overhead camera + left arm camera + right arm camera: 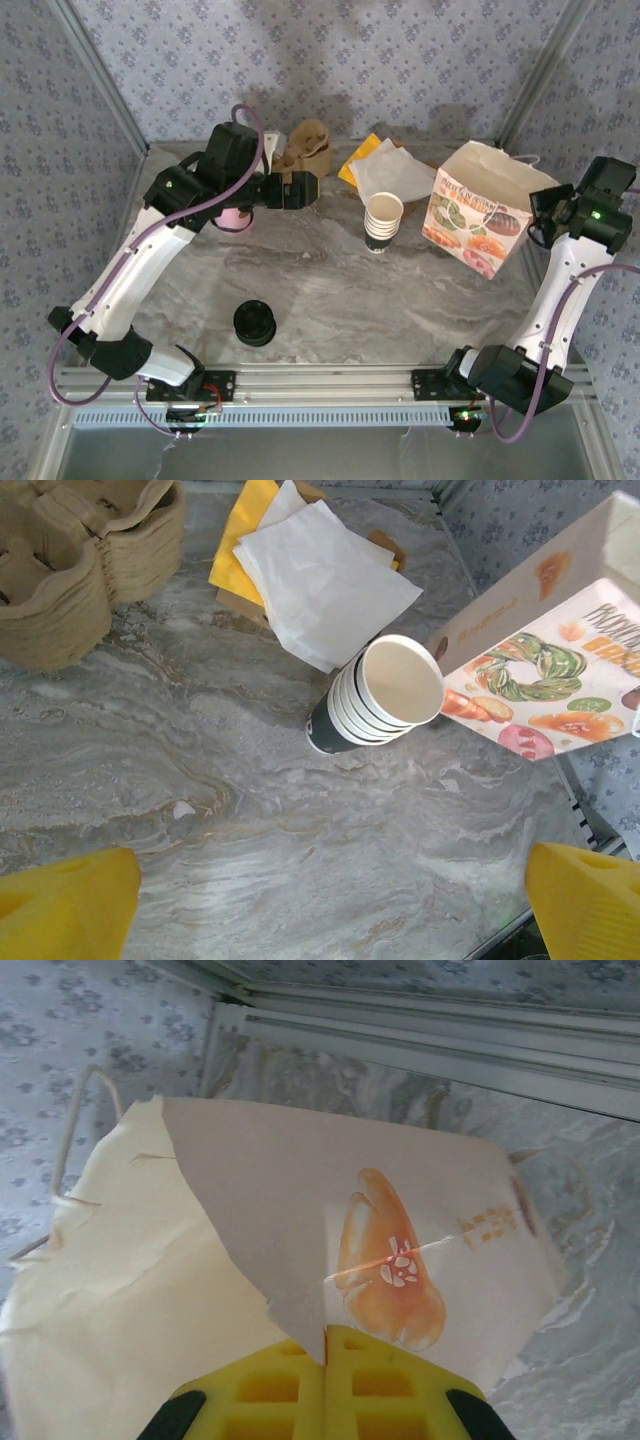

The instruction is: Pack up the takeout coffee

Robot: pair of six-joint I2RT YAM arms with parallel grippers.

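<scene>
Yellow-padded, my right pincer [325, 1340] is clamped on the rim of the paper bag [250, 1190] at far right, holding it ready. My left pincer [330, 905] hangs wide open, empty. Where the takeout coffee stands I cannot tell; finding it comes next.

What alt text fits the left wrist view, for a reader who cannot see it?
A stack of lidless cream paper cups stands mid-frame on a marbled table. Behind it lie white napkins on yellow sheets and brown pulp cup carriers; a printed paper bag is at right. The left gripper holds its yellow jaws wide open.
</scene>
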